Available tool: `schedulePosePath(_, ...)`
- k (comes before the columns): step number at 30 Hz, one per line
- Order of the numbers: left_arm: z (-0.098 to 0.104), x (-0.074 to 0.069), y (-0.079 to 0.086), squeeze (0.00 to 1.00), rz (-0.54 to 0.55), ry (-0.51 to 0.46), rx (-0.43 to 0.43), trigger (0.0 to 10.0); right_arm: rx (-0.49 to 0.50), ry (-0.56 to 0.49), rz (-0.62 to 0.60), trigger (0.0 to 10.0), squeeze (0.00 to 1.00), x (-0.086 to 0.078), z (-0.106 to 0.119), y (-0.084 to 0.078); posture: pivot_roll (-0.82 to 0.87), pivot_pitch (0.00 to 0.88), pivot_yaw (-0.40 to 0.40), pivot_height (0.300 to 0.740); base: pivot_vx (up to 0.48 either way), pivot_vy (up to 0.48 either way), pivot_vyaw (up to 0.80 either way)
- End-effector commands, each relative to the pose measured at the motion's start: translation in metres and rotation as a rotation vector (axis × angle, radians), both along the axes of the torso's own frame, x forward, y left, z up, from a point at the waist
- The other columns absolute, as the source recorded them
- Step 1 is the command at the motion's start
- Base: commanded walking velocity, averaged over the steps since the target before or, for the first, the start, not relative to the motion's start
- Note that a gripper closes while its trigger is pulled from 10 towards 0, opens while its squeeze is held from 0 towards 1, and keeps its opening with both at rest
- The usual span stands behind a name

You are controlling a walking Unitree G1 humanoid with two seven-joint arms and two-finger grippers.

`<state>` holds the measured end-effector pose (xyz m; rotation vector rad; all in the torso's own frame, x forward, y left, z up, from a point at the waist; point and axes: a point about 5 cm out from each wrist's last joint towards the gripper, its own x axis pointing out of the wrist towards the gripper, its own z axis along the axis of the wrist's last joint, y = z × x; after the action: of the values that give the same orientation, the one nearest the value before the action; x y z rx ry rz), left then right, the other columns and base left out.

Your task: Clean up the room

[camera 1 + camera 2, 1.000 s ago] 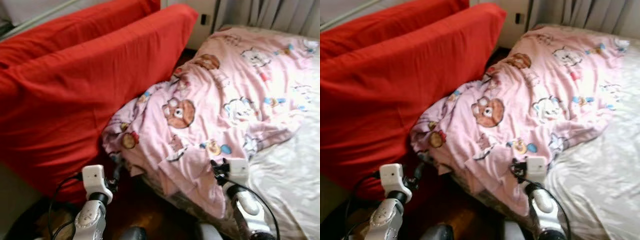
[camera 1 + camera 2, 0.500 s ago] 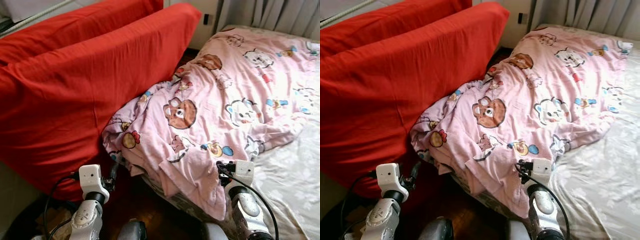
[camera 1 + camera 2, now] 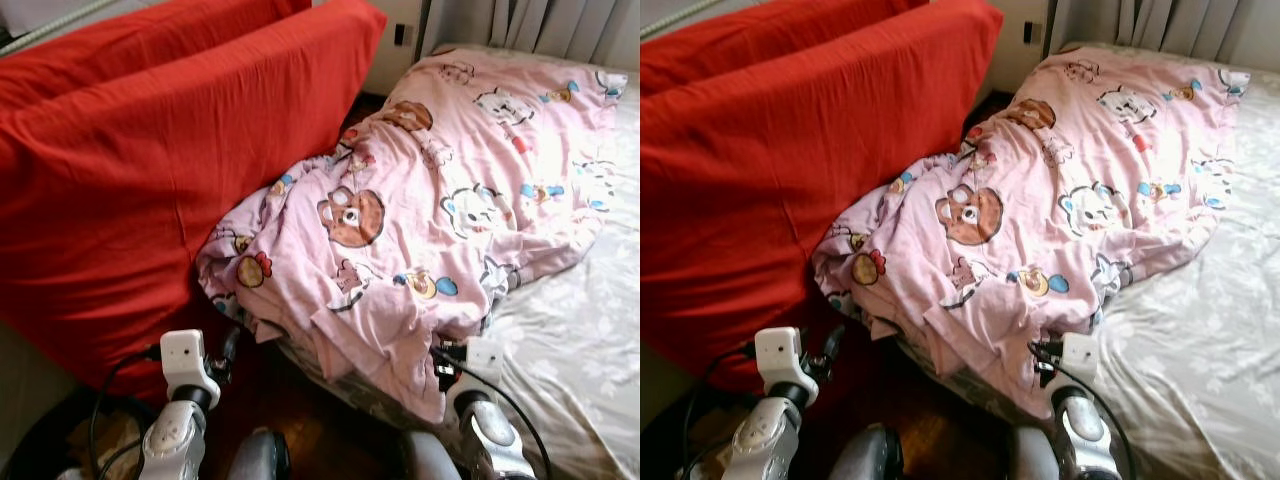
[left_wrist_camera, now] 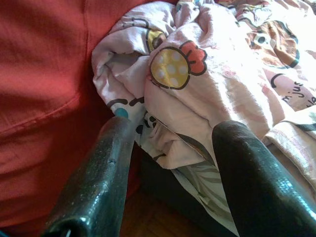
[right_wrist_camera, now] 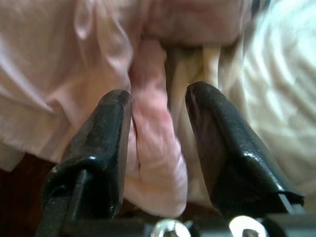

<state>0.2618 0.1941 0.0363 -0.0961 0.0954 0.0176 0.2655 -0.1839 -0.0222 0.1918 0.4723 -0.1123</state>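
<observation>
Item: pink cartoon-print blanket (image 3: pixel 440 190), rumpled, spread over the near-left part of a bed.

Hidden or unclear: the blanket's lower edge hangs past the bed's side into shadow, so its full extent cannot be told. The red cover's (image 3: pixel 150 170) contents cannot be made out; it reads as one or two large cushions or mattress pieces standing on edge. A dark round shape at the lower left corner of the head views is cut off and not identifiable.

Surface and room: pale floral bedsheet (image 3: pixel 580 360), bare on the right side of the bed. Dark wooden floor (image 3: pixel 940 425) in the gap between bed and red cover. Grey curtain (image 3: pixel 560 25) at the head of the bed; a dark wall socket (image 3: pixel 401 34) beside it.

Blanket, appearance: pale pink, printed with a brown bear face, white cats, a yellow spotted mushroom and blue balls; heavily creased, its left edge bunched against the red cover.

Left gripper (image 4: pixel 170 182): fingers well apart, nothing between them, held just off the bunched blanket corner near the floor gap.

Right gripper (image 5: pixel 158 148): fingers parted, a hanging pink fold lying between them; whether they grip it cannot be told.
</observation>
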Motion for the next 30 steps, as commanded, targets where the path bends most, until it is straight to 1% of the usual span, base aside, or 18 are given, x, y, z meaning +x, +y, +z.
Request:
schedulePosePath(1, 0.002, 0.001, -0.001, 0.00, -0.024, 0.003, 0.009, 10.0, 0.047, 0.029, -0.007, 10.0, 1.00, -0.001, -0.003, 0.006, 0.00, 0.195, 0.088, 0.616, 0.000, 0.000, 0.00)
schedulePosePath(3, 0.004, 0.002, -0.002, 0.00, -0.029, 0.000, 0.009, 10.0, 0.051, 0.036, -0.005, 10.0, 1.00, 0.000, -0.004, 0.006, 0.01, 0.198, 0.090, 0.616, 0.000, 0.000, 0.00)
schedulePosePath(4, 0.006, 0.002, -0.003, 0.00, -0.036, -0.006, 0.010, 10.0, 0.041, 0.049, -0.004, 10.0, 1.00, -0.001, -0.005, 0.007, 0.03, 0.216, 0.097, 0.616, 0.000, 0.000, 0.00)
schedulePosePath(7, 0.012, 0.002, -0.005, 0.00, -0.052, -0.019, 0.011, 10.0, 0.061, 0.069, -0.038, 10.0, 1.00, 0.001, -0.005, 0.005, 0.06, 0.246, 0.104, 0.616, 0.000, 0.000, 0.00)
schedulePosePath(8, 0.014, 0.001, -0.005, 0.00, -0.057, -0.022, 0.011, 10.0, 0.060, 0.073, -0.038, 10.0, 1.00, 0.001, -0.005, 0.004, 0.07, 0.256, 0.108, 0.616, 0.000, 0.000, 0.00)
schedulePosePath(9, 0.018, -0.004, -0.004, 0.00, -0.064, -0.029, 0.012, 10.0, 0.055, 0.078, -0.035, 10.0, 1.00, 0.002, -0.005, 0.005, 0.09, 0.279, 0.118, 0.616, 0.000, 0.000, 0.00)
schedulePosePath(11, 0.021, -0.009, -0.003, 0.00, -0.069, -0.033, 0.014, 10.0, 0.055, 0.079, -0.034, 10.0, 1.00, 0.002, -0.004, 0.005, 0.10, 0.293, 0.125, 0.616, 0.000, 0.000, 0.00)
schedulePosePath(12, 0.023, -0.012, -0.002, 0.00, -0.072, -0.034, 0.016, 10.0, 0.057, 0.078, -0.035, 10.0, 0.87, 0.003, -0.004, 0.005, 0.11, 0.303, 0.129, 0.616, 0.000, 0.000, 0.00)
schedulePosePath(13, 0.025, -0.015, -0.001, 0.00, -0.074, -0.035, 0.018, 10.0, 0.056, 0.076, -0.033, 10.0, 0.29, 0.004, -0.003, 0.005, 0.12, 0.314, 0.134, 0.616, 0.000, 0.000, 0.00)
schedulePosePath(14, 0.029, -0.019, 0.001, 0.00, -0.076, -0.037, 0.021, 10.0, 0.049, 0.069, -0.027, 10.0, 0.00, 0.006, -0.002, 0.006, 0.13, 0.329, 0.140, 0.616, 0.000, 0.000, 0.00)
schedulePosePath(17, 0.034, -0.023, 0.003, 0.00, -0.076, -0.040, 0.024, 10.0, 0.039, 0.054, -0.020, 10.0, 0.00, 0.009, 0.002, 0.005, 0.14, 0.346, 0.145, 0.616, 0.000, 0.000, 0.00)
schedulePosePath(21, 0.043, -0.029, 0.002, 0.00, -0.079, -0.038, 0.024, 10.0, 0.037, -0.005, -0.006, 10.0, 0.00, 0.023, 0.015, 0.003, 0.16, 0.367, 0.153, 0.616, 0.000, 0.000, 0.00)
schedulePosePath(26, 0.045, -0.034, 0.000, 0.00, -0.083, -0.023, 0.022, 10.0, 0.027, -0.028, -0.011, 10.0, 0.00, 0.029, 0.021, 0.001, 0.17, 0.372, 0.153, 0.616, 0.000, 0.000, 0.00)
schedulePosePath(30, 0.045, -0.039, 0.001, 0.00, -0.081, -0.003, 0.023, 10.0, 0.027, -0.078, -0.060, 10.0, 0.00, 0.036, 0.030, -0.006, 0.17, 0.374, 0.150, 0.616, 0.000, 0.000, 0.00)
